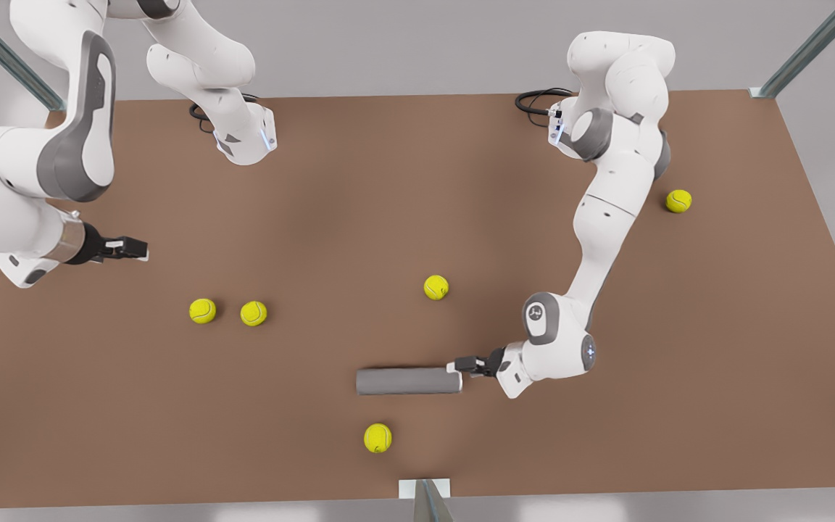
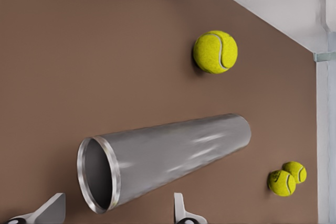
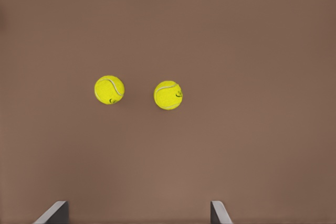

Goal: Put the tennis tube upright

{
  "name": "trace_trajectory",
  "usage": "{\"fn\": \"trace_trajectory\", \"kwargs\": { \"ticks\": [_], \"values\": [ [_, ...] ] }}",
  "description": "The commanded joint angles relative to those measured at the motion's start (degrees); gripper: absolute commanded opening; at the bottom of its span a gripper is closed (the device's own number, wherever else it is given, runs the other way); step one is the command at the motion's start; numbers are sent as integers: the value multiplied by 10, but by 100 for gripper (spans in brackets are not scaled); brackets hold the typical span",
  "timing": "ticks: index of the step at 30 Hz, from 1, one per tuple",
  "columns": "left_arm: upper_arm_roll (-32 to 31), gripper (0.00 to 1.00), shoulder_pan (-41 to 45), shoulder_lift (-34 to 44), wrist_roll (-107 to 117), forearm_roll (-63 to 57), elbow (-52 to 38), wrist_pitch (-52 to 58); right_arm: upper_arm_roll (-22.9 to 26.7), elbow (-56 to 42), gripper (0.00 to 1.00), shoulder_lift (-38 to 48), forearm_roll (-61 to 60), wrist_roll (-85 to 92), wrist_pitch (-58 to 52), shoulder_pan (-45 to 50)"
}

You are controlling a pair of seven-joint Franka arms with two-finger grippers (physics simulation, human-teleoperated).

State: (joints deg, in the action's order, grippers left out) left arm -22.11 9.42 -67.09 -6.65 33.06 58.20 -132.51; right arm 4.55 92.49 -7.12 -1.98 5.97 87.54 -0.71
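On the brown tabletop (image 1: pixel 606 435), the matte grey tennis tube with silvery rim (image 1: pixel 409 381) lies flat, open mouth (image 2: pixel 97 176) showing a hollow interior. Left gripper (image 1: pixel 462 365) sits at that rim, fingers (image 2: pixel 181 211) spread. Right gripper (image 1: pixel 135 249), fingers spread, waits over two yellow-green tennis balls (image 3: pixel 138 92).

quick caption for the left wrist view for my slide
Left gripper, fingers open, lines up with the silvery-rimmed open end of the tennis tube lying on the brown table.
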Motion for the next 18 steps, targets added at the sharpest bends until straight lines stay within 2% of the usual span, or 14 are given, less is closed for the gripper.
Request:
{"fn": "trace_trajectory", "kwargs": {
  "ticks": [1, 18],
  "values": [
    [-1, 100, 2, -1, -18, 0, -4, -28, 0, 6, 100, 1, 0, -42, 15, 0],
    [-21, 100, 7, -33, -24, 0, -36, -102, 0, 23, 100, 12, -1, -43, 29, 3]
  ]
}}
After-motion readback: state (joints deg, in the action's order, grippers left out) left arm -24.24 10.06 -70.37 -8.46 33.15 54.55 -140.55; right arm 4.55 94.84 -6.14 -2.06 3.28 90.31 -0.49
